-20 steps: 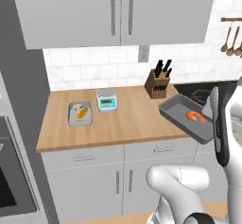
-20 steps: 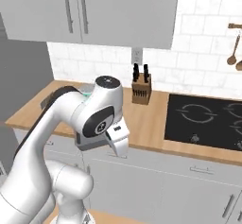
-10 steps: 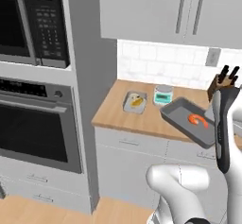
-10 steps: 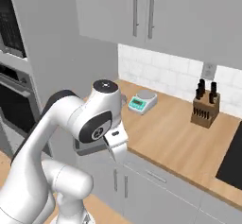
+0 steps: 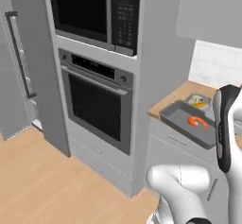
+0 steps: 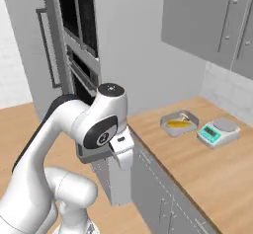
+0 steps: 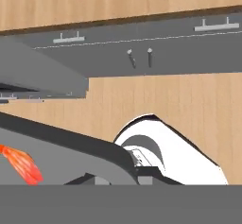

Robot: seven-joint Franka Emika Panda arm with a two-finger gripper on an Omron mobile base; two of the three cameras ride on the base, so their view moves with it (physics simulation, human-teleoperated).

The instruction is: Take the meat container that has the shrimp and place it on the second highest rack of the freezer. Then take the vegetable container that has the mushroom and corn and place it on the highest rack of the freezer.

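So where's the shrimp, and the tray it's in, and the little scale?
shrimp [image 5: 196, 121], left base view, on its orange body.
meat container [image 5: 176, 117], left base view, on the bare grey floor left of the shrimp.
scale [image 6: 217, 131], right base view, on its top.

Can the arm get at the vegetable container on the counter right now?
Probably not: the gripper is shut on the shrimp container, so it has no free grip for the vegetable container on the counter.

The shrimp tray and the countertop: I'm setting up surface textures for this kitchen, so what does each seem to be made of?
The tray looks like dark grey metal or hard plastic with a matte finish: flat even colour, no glare, raised rim. Which of the two is unclear. The countertop looks like light wood with a satin finish: tan colour with faint grain streaks running along it.
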